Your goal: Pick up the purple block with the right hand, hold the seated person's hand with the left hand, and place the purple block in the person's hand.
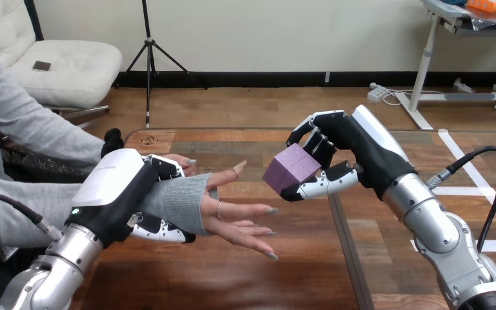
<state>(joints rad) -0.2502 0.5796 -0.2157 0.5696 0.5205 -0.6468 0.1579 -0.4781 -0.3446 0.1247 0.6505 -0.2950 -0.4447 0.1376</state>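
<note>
My right hand (352, 152) is shut on the purple block (290, 169), holding it in the air above the wooden table (245, 278), just right of the person's fingertips. The person's hand (236, 213) lies palm down over the table's left middle, fingers spread toward the right. My left hand (126, 194) is shut on the person's wrist, its fingers curled over the grey sleeve from behind and its thumb under the sleeve. The block hangs a short way above and to the right of the open hand, apart from it.
A dark seam (345, 252) runs down the table right of the person's hand. The person's other hand (184, 159) shows behind my left hand. The table's near middle and right side lie bare.
</note>
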